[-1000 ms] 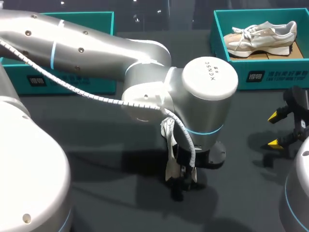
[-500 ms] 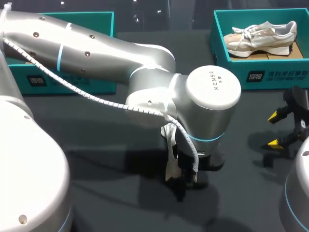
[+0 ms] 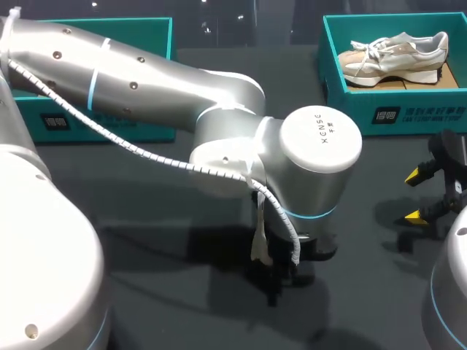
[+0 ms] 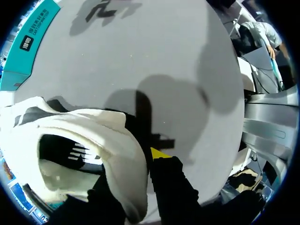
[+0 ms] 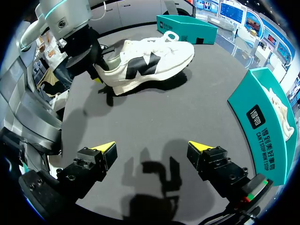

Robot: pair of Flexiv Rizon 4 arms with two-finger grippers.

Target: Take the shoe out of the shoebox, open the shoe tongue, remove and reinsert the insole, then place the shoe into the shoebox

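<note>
The left gripper (image 4: 140, 165) is pinching the heel of the white shoe (image 4: 93, 140). The right gripper (image 5: 152, 151) is hanging, fingers (image 5: 104, 151) spread, beside the white-lettered shoebox (image 5: 262, 123).

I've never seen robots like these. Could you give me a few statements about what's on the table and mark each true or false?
1. A white shoe with a black mark is out of the boxes. True.
2. The right gripper holds that shoe. False: it hangs over bare table, holding nothing; the left gripper grips the shoe's heel.
3. The teal box on the robot's right is empty. False: a beige shoe lies in it.
4. The right gripper's fingers are spread apart. True.
</note>
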